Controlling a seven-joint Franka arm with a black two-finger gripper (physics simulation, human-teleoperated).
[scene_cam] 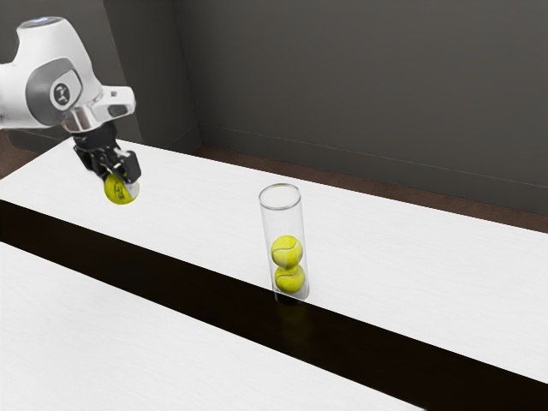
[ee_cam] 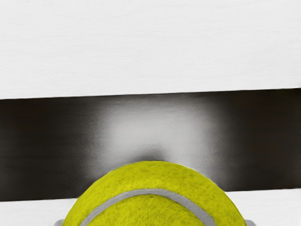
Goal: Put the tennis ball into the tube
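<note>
The jaws hug the tennis ball (scene_cam: 121,190) tight, above the worktop (scene_cam: 402,257). Well away from them stands the tube (scene_cam: 283,224), with two other balls (scene_cam: 287,252) inside. Grabbing is done; carrying and dropping are left.

We are seeing a bright white tabletop (scene_cam: 445,265) standing out against a dim gray wall (scene_cam: 368,86); the glossy dark strip (ee_cam: 37,146) is catching a soft-edged pale glare (ee_cam: 160,125) in the wrist view and, in the exterior view, is showing a faint yellow reflection (scene_cam: 296,330) near the tube (scene_cam: 281,224).
</note>
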